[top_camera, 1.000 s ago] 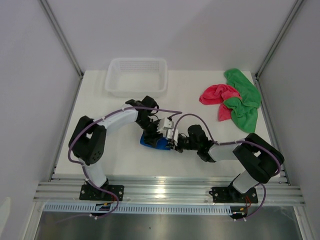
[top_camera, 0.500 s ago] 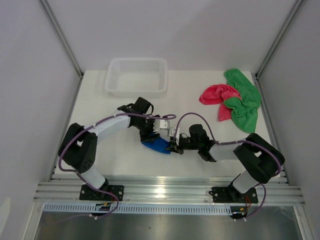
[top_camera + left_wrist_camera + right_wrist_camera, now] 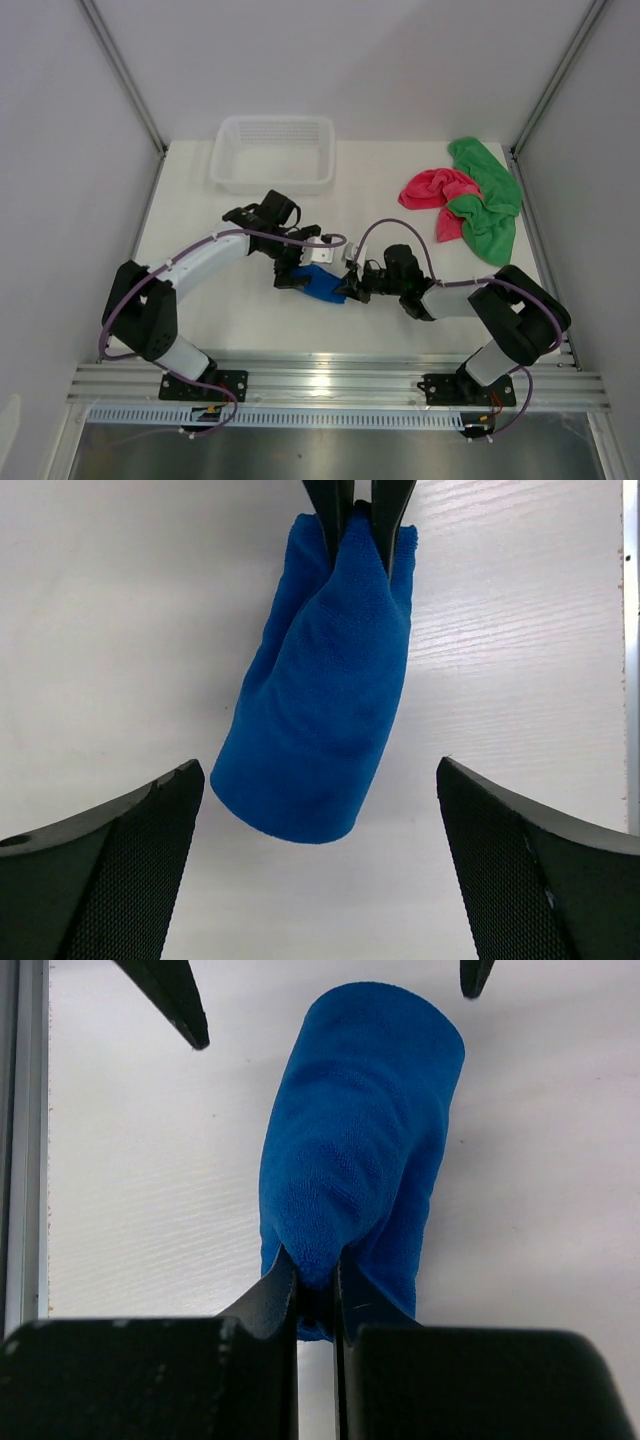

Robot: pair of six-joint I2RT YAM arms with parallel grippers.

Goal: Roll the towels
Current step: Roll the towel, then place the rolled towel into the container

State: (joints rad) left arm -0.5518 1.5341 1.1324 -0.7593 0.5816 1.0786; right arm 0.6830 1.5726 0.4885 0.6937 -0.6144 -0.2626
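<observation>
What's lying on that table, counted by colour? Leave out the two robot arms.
Blue towel: 1
Green towel: 1
Pink-red towel: 1
White mesh basket: 1
Total: 4

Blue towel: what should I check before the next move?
1. Right gripper shut on the blue towel at its narrow end: ok.
2. Left gripper open, fingers on either side of the wide end and apart from it: ok.
3. Blue towel in a rolled shape: ok; it flares toward the free end.
4. Loose edge tucked under the roll: cannot tell.
5. Green towel and pink-red towel rolled: not ok; both lie crumpled and overlapping at the far right of the table.
</observation>
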